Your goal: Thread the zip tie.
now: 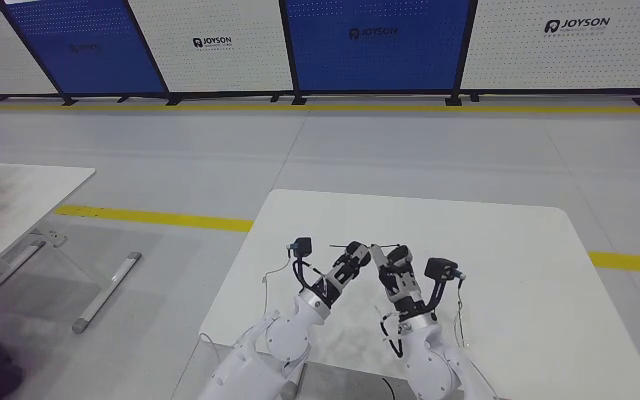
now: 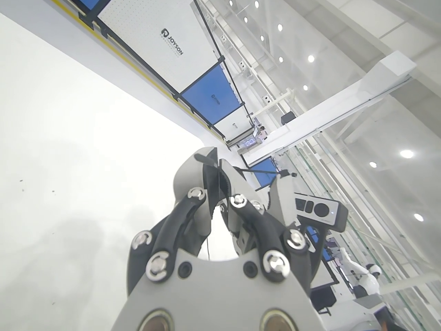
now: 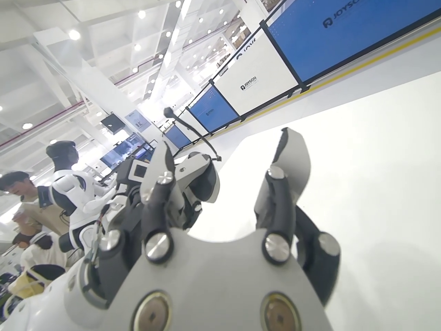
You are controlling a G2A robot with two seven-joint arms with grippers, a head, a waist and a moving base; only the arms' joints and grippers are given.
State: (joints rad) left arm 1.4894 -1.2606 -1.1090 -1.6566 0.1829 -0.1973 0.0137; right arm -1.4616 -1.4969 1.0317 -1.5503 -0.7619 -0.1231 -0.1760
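Left claw: your fingertips are pinched together on a thin black plastic zip tie, and the claw is raised above the worktop.
Right claw: you have it spread wide with nothing in it, just beside the left claw.
Zip tie: it is in the air. Its free length arcs from your left claw past the tip of one right claw finger, and you cannot tell whether they touch.
Worktop: the flat white worktop lies under both claws.
Beyond: a yellow floor stripe, then blue and white perforated panels.
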